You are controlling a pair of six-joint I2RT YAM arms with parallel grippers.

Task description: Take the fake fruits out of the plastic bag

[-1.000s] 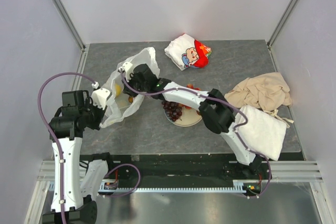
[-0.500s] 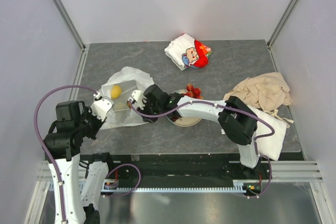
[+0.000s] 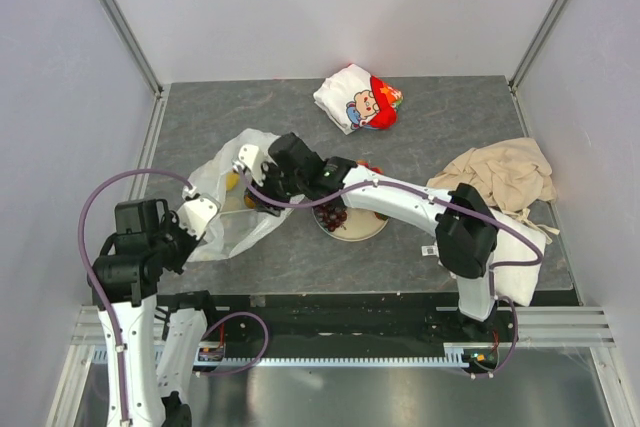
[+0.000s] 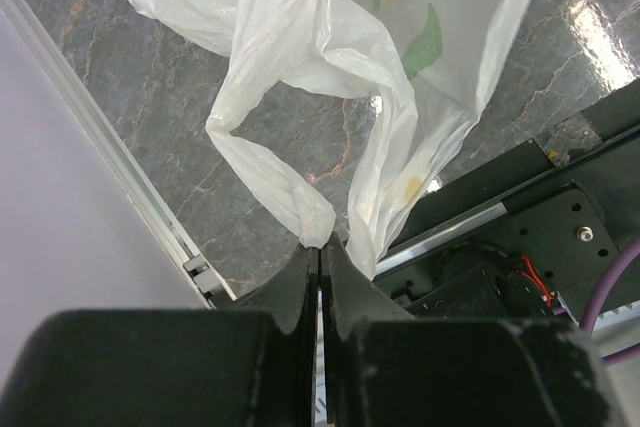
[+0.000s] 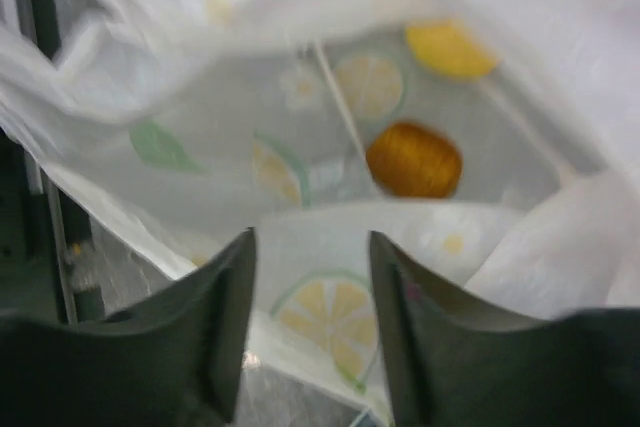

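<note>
Left of frame: left gripper [image 4: 320, 247], jaws clamped together on a twisted edge of the one plastic bag [image 4: 330, 57], which lies centre-left in the overhead view. Right gripper [image 5: 310, 247], fingers apart and empty, faces the bag's mouth. Inside are two fruits: one lemon [image 5: 450, 49] and one orange-brown fruit [image 5: 413, 159]. Right of the bag is one plate [image 3: 362, 231] bearing one grape bunch [image 3: 328, 215] and strawberries [image 3: 368, 168], too hidden to count. Risks: closing fingers may pinch film along with fruit, and a slipping edge would collapse the mouth.

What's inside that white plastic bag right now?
Inside the plastic bag, an orange-brown fruit and a yellow lemon can be seen. Anything lying under the bag's crumpled folds is covered and cannot be made out.
</note>
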